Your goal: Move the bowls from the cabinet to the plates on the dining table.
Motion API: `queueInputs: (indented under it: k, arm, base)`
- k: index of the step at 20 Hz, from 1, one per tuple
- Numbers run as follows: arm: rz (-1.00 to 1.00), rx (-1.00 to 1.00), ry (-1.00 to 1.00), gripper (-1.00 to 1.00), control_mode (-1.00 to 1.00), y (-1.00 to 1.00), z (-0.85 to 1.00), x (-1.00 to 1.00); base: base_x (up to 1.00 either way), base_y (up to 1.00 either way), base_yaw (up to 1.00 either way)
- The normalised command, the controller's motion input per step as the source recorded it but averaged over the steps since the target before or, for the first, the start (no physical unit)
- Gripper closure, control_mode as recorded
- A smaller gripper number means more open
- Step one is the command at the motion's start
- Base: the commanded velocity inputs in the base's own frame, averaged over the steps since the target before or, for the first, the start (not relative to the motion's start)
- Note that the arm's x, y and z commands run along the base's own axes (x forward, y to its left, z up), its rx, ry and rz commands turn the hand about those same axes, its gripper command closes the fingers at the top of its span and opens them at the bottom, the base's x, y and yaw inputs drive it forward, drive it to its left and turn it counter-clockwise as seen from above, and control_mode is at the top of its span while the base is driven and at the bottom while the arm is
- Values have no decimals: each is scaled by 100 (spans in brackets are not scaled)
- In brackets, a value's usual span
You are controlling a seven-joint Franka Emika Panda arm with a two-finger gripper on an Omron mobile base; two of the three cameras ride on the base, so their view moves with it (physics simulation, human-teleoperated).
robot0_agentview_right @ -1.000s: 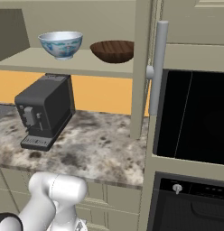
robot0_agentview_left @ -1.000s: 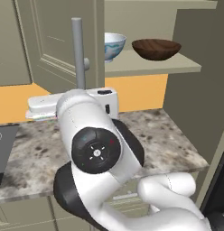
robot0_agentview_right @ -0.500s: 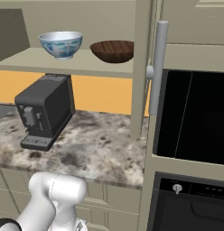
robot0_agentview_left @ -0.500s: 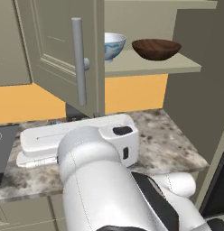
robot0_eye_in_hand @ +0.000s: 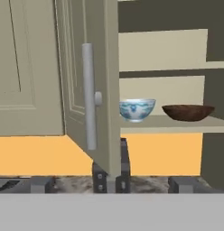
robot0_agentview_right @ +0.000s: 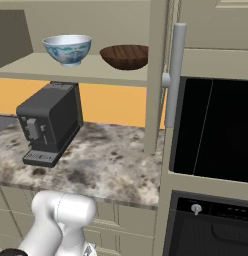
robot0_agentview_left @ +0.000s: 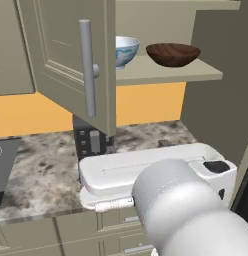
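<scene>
White arm casing sits nearest, low in front of the speckled grey-brown stone counter (robot0_agentview_right: 111,170). The two-finger gripper (robot0_eye_in_hand: 111,184) is released: dark tips spread wide, one at each side of the hand view, nothing between them, well short of the shelf. It looks straight at the cabinet opening, which I read as lining up for a reach.

On the counter: a dark grey boxy coffee machine (robot0_agentview_right: 50,122) directly under the shelf. It narrows the clearance below the bowls, so a high, level approach seems safer.

Above it, the beige-grey wall cabinet (robot0_agentview_left: 61,60) has its left panel door swung open toward the room, long silver bar handle (robot0_agentview_left: 87,67) facing out. The door partly hides the shelf from the left base view.

Both bowls are on the plain inner shelf, side by side but apart: the white bowl with blue painted pattern (robot0_agentview_right: 67,49) on the left, the dark brown wood-grain bowl (robot0_agentview_right: 126,56) on the right. Neither has been moved.

Behind: orange backsplash. To the right, a black built-in oven (robot0_agentview_right: 211,135).
</scene>
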Motion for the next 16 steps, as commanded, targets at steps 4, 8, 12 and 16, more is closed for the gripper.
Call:
queueInputs:
  k: [4,8,12,16]
  arm:
    - [0,2,0,-100,-100,-100,0,0]
    - [0,1,0,-100,-100,-100,-3,13]
    - [1,2,0,-100,-100,-100,0,19]
    - [1,16,8,-100,-100,-84,5,45]
  base:
    - [0,0,0]
    - [0,0,0]
    - [0,0,0]
    - [0,0,0]
